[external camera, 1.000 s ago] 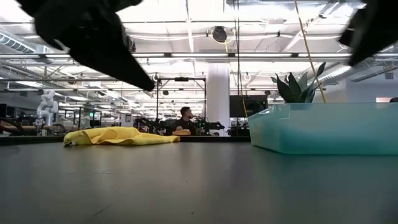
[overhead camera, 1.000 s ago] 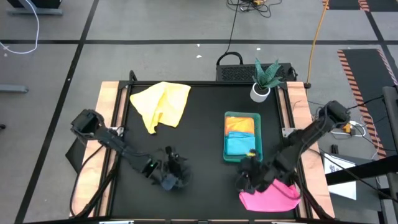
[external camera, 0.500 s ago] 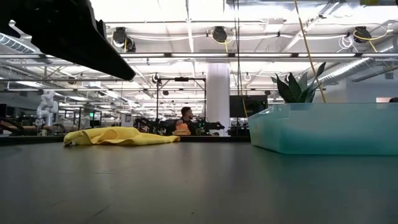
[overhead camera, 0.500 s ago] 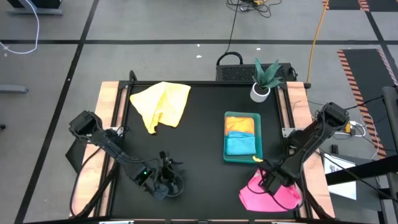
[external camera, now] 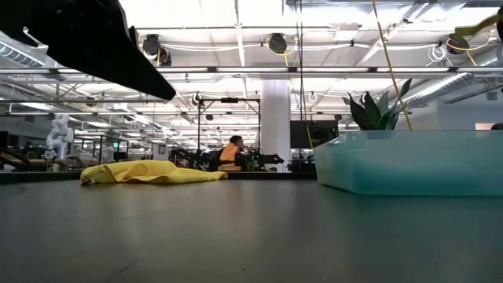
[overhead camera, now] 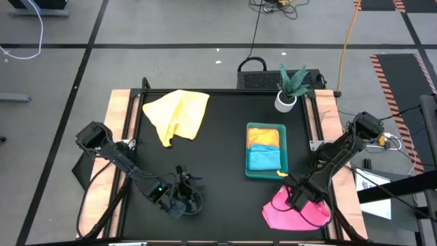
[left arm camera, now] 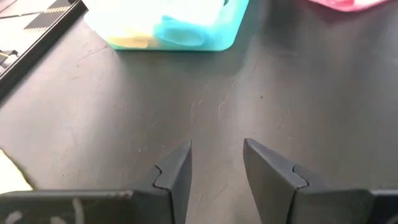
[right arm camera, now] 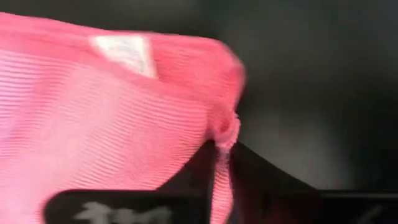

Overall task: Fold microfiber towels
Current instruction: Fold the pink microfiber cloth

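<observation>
The right gripper [overhead camera: 295,199] was pinching an edge of the pink towel [overhead camera: 295,214]. In its wrist view the fabric's hem ran right down between the two dark fingers, with most of the cloth bunched up just in front and beneath it.

The left gripper [overhead camera: 179,206] hung off to the side, well apart from any cloth, with its fingers spread and nothing but bare black table [left arm camera: 93,124] under them.

The loose yellow towel [overhead camera: 177,113] lay crumpled far across from both. The orange one and the light blue towel [overhead camera: 265,159] sat in the green tray [overhead camera: 248,172], near the right gripper.

My guess is these things are super light and floppy with zero stiffness. They'll sag and drag, so grab at corners or the hem, not the middle.
</observation>
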Robot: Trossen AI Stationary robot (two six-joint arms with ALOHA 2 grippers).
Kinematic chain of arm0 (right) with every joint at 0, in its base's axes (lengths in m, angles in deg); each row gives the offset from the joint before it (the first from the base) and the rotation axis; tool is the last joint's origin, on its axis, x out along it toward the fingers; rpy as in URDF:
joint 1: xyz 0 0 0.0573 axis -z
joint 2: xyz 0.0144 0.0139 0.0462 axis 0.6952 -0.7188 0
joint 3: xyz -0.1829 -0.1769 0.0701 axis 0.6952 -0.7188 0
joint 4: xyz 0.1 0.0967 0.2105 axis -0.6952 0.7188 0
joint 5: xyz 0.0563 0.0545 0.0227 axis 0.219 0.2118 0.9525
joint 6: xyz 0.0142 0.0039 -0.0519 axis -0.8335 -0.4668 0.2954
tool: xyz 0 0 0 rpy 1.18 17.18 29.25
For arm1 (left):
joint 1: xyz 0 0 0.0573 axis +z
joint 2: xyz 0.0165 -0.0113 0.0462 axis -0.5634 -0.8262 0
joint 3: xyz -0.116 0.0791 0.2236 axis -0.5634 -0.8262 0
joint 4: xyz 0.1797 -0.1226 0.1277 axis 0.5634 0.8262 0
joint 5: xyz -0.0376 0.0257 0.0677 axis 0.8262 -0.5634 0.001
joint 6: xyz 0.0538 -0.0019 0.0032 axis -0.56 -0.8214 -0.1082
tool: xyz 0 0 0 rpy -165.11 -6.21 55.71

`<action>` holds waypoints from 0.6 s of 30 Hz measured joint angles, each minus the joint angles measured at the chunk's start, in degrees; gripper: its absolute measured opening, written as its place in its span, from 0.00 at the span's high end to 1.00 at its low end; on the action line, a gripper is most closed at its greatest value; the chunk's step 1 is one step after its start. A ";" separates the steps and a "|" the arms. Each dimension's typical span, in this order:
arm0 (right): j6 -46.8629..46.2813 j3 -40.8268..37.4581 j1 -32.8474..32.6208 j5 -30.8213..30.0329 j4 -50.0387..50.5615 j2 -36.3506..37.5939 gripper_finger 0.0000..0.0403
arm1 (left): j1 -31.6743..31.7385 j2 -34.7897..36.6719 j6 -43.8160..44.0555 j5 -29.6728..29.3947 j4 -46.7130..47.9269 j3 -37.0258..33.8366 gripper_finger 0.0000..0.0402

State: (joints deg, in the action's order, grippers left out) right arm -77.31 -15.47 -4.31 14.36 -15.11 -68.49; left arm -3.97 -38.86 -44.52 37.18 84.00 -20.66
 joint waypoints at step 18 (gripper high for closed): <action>43.73 23.87 11.66 -29.48 -19.83 0.01 1.00 | -0.81 3.13 -1.65 -5.01 1.91 0.00 0.64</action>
State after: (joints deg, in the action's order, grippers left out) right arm -33.58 8.39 7.34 -15.12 -34.94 -68.47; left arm -4.78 -35.73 -46.17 32.17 85.91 -20.66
